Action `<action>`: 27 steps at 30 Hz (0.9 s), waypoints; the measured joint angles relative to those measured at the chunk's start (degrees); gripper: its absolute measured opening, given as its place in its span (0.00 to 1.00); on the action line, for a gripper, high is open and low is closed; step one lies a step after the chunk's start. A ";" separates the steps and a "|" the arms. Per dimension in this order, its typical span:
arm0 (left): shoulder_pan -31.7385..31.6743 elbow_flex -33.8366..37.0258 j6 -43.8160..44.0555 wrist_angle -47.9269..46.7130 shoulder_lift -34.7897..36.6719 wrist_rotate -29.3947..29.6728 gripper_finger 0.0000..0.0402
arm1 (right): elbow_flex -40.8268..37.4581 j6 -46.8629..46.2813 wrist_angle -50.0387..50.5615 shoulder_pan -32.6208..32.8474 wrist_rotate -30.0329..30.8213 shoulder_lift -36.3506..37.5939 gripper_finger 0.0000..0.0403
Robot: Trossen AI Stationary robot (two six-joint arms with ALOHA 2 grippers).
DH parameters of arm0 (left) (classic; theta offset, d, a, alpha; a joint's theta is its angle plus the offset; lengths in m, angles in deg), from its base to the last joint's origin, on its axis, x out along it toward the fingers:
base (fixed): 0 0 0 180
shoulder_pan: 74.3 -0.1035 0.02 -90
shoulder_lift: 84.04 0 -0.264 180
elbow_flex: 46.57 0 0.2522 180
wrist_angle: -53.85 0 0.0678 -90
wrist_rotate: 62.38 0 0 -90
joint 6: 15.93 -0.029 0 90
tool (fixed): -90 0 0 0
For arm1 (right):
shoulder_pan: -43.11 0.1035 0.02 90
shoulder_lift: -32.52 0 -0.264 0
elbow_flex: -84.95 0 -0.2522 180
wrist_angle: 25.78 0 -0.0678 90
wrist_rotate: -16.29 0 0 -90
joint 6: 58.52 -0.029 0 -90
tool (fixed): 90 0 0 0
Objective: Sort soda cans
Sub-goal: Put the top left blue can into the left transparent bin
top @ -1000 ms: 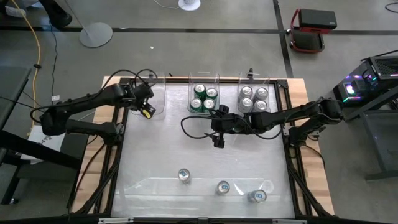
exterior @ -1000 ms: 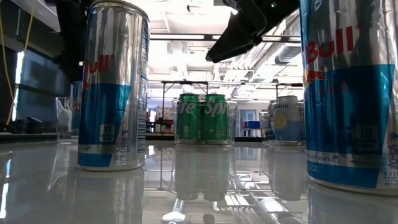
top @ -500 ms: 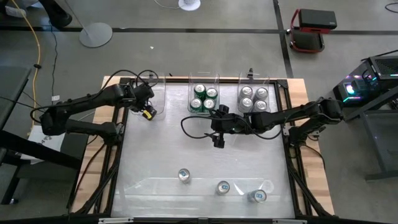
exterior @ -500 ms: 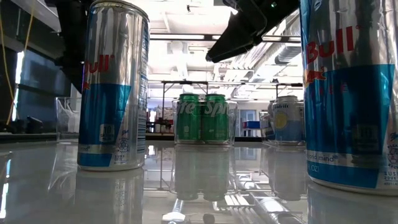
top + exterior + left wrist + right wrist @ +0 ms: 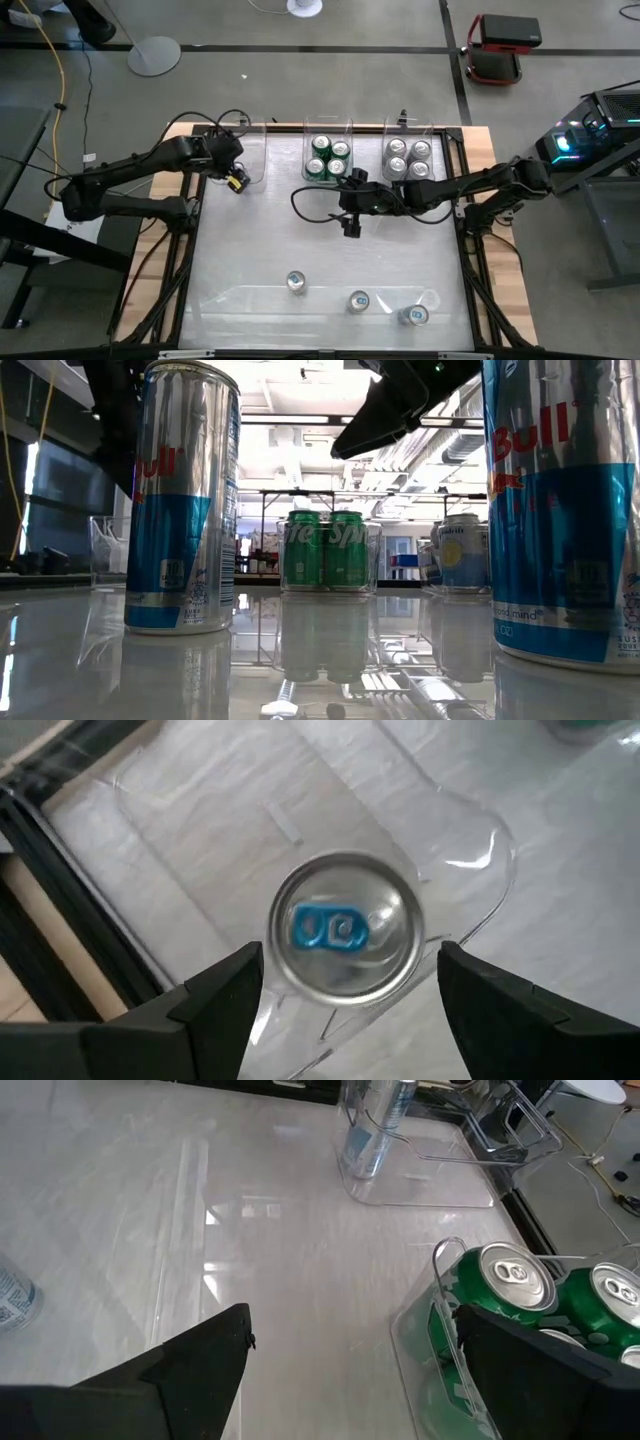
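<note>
my left gripper [image 5: 345, 995] hangs spread above the blue-tabbed can [image 5: 345, 929] standing in the left clear bin [image 5: 480, 850], freeing it there to keep colours apart, while my right gripper [image 5: 351, 216] waits wide open mid-table.

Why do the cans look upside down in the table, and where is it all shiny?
In the low view the glossy table mirrors the green cans and ceiling lights. In the left wrist view, glare streaks the clear bin around a can. In the right wrist view, light patches gleam on the tabletop.
</note>
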 joint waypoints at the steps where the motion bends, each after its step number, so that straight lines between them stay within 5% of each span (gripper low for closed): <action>1: 0.00 0.14 -0.15 0.82 -0.08 0.11 0.69 | 0.00 -0.08 -0.07 0.00 0.01 0.00 0.85; 27: -0.70 3.52 -4.03 8.13 -0.18 1.19 0.60 | 0.00 0.27 -0.14 0.00 -0.01 0.00 0.85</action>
